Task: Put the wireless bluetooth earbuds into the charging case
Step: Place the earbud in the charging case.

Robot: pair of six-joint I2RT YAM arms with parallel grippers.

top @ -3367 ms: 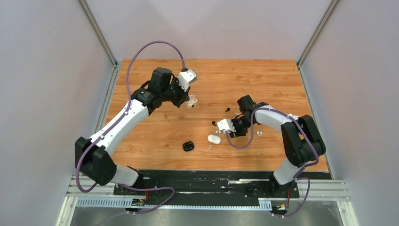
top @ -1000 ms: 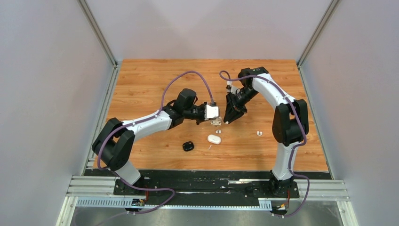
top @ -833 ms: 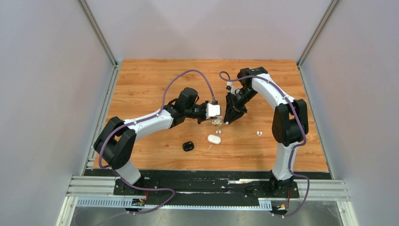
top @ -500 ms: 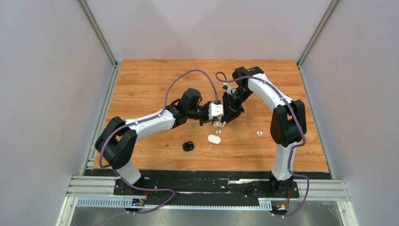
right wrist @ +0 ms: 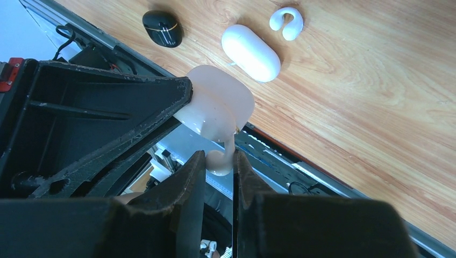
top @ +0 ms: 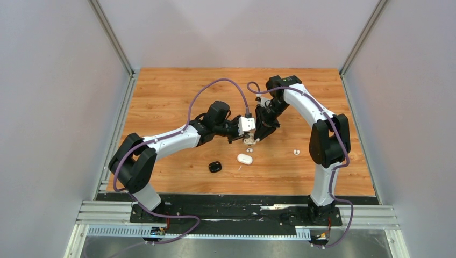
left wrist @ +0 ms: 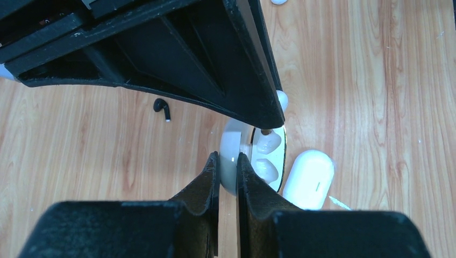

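At left gripper's (left wrist: 228, 161) clamped case (left wrist: 267, 161), right-wrist view best shows pinched earbud (right wrist: 218, 161).

The left gripper (left wrist: 228, 161), clamped on the open charging case (left wrist: 267, 161), is now mid-table rather than slightly left and further back; the right gripper (right wrist: 218, 156), earlier low near the front, now meets it, its earbud (right wrist: 219, 163) at the case.

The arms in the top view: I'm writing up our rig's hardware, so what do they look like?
Both match: white shells on the long links of the left arm and right arm, black joints and bases, a purple cable looping along each. The fingers are black, tapering wedges.
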